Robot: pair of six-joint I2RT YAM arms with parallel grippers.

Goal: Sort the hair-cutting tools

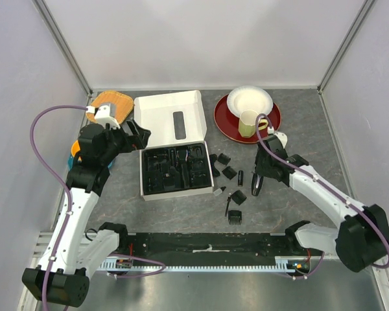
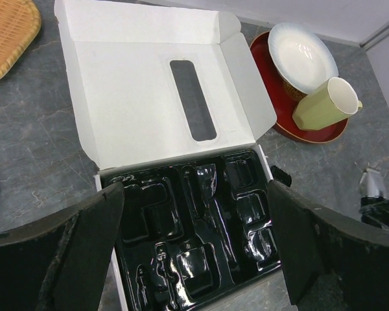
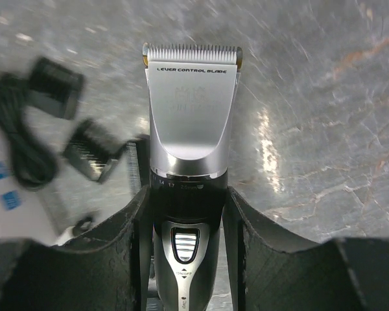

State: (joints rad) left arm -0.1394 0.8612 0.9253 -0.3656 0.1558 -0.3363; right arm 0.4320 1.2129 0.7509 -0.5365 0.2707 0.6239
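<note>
The black and silver hair clipper [image 3: 191, 129] lies lengthwise between the fingers of my right gripper [image 3: 187, 220], which press on both sides of its dark body. In the top view this gripper [image 1: 259, 170] is low over the table, right of the box. Several small black comb attachments [image 1: 229, 172] lie scattered beside it, one [image 3: 91, 150] blurred at the left of the right wrist view. A thin black brush [image 1: 227, 206] lies near the front. My left gripper [image 2: 194, 246] hangs open above the black moulded tray [image 2: 149, 214], holding nothing.
The white cardboard box [image 1: 168, 113] stands open behind the tray [image 1: 175, 170]. A red plate [image 1: 228, 123] with a white bowl [image 1: 249, 100] and a green cup [image 1: 247, 123] sits at the back right. A wicker basket [image 1: 115, 102] is at the back left.
</note>
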